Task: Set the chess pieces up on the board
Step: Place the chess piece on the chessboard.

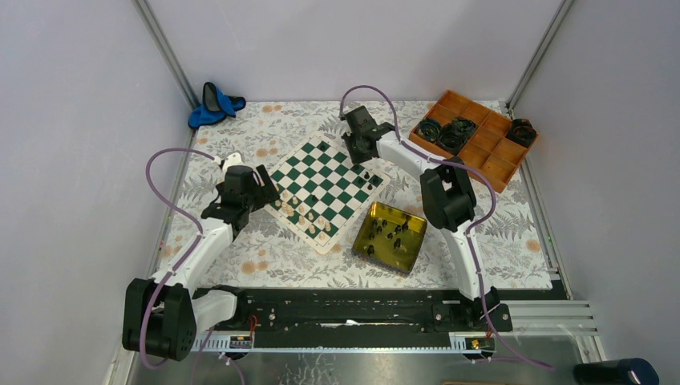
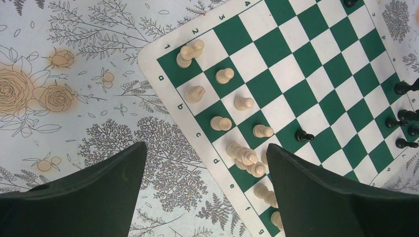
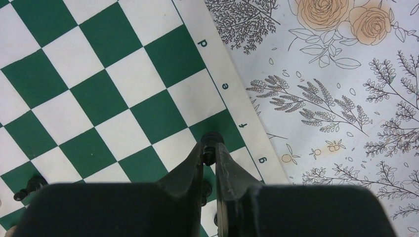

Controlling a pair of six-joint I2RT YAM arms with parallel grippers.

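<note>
The green-and-white board (image 1: 325, 172) lies turned like a diamond in the middle of the table. Cream chess pieces (image 2: 225, 75) stand along its near-left rows, some crowded together (image 2: 247, 160). A few black pieces (image 2: 402, 88) stand at the far-right side, and one black pawn (image 2: 304, 136) stands alone. My right gripper (image 3: 210, 148) is shut on a black chess piece (image 3: 211, 138) over a green edge square by the letter f. My left gripper (image 2: 206, 148) hangs open over the board's cream border and the tablecloth, holding nothing.
A yellow-gold tin tray (image 1: 417, 241) with several black pieces (image 1: 393, 231) sits right of the board. An orange compartment tray (image 1: 481, 152) with black coiled items stands at the far right. A blue object (image 1: 212, 104) lies at the far left corner. Walls close in the table.
</note>
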